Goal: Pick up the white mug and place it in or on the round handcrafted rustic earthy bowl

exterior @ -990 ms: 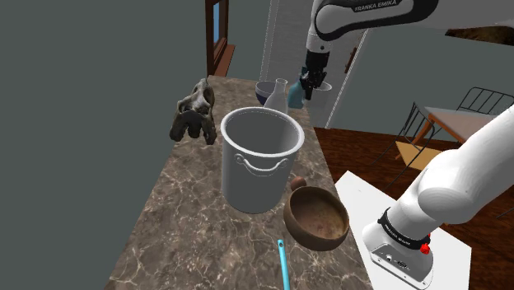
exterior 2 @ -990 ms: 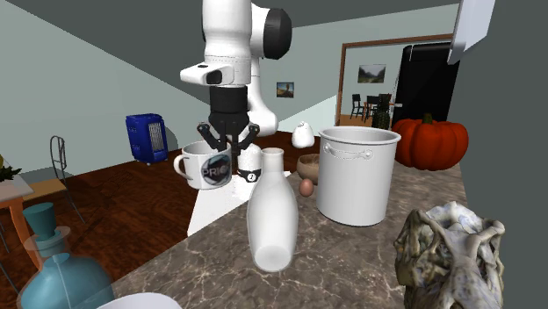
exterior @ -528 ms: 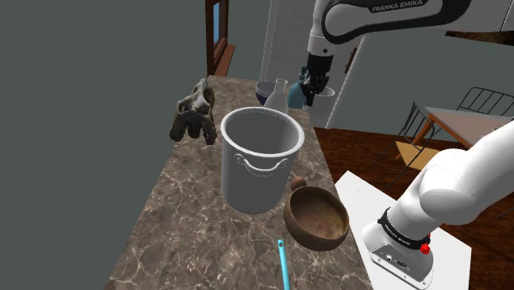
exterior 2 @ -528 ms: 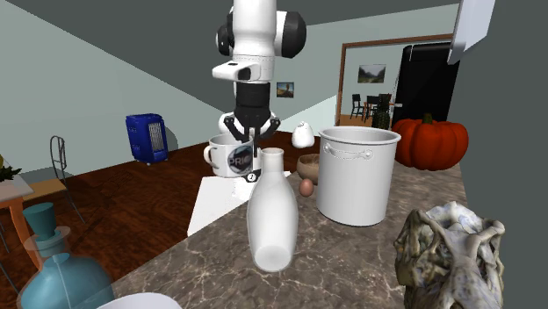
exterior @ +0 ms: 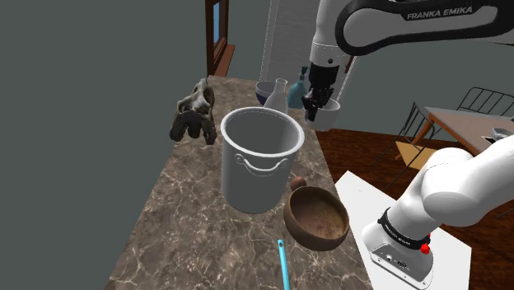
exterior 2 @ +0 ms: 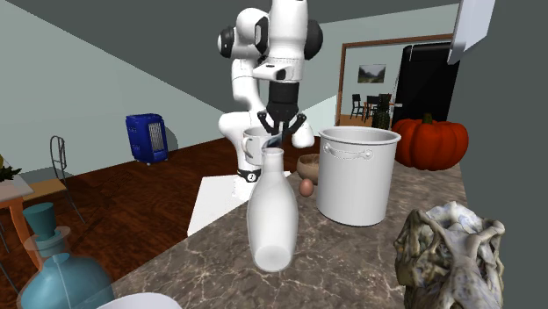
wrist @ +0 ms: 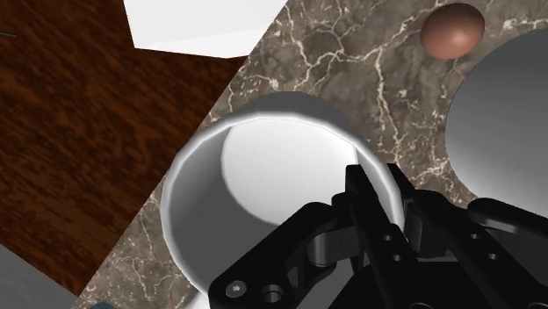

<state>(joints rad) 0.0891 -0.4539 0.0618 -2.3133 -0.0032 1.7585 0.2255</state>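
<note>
The hand point(exterior: 314, 105) clasps the white mug point(exterior: 329, 118) by its rim, aloft over the far edge of the desk point(exterior: 189, 222); the brown bowl point(exterior: 315, 216) lies well apart, toward the stand, past the white pot point(exterior: 261, 158).

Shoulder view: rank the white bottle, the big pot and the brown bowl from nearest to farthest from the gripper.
1. The white bottle, just to the shoulder view's left of the gripper, which holds the white mug.
2. The big pot, mid-table.
3. The brown bowl, past the pot, toward the lower right.
</note>
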